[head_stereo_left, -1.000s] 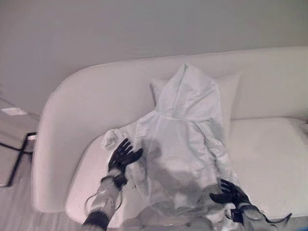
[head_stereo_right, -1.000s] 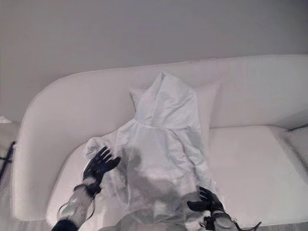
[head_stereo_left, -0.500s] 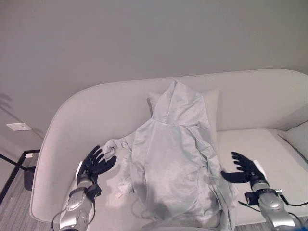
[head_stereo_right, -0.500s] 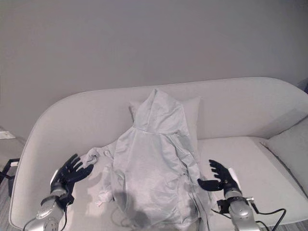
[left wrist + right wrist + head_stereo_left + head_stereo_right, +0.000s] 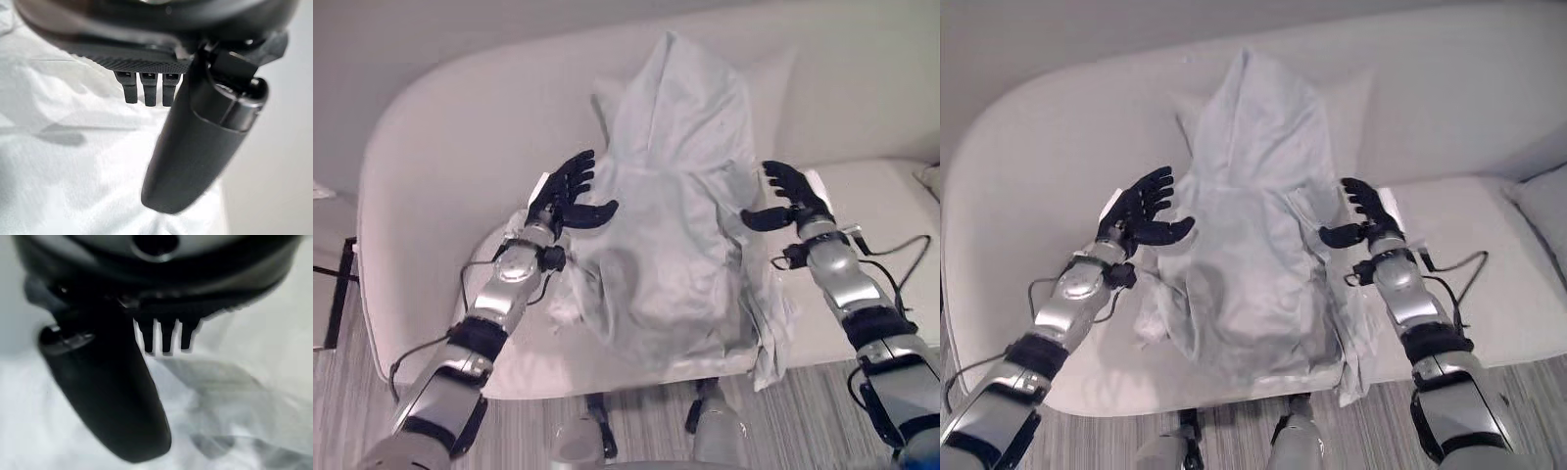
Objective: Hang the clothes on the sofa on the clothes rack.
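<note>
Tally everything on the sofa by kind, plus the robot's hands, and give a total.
Pale grey hooded sweatshirt: 1
Off-white cushions: 2, one behind the hood, one at the sofa's right end
Dark robot hands: 2, left hand and right hand, both open beside the sweatshirt
Total: 5

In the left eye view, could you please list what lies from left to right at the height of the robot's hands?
Curved cream sofa arm → left hand, dark and open → pale grey hooded sweatshirt → right hand, dark and open → cream sofa seat cushion.
</note>
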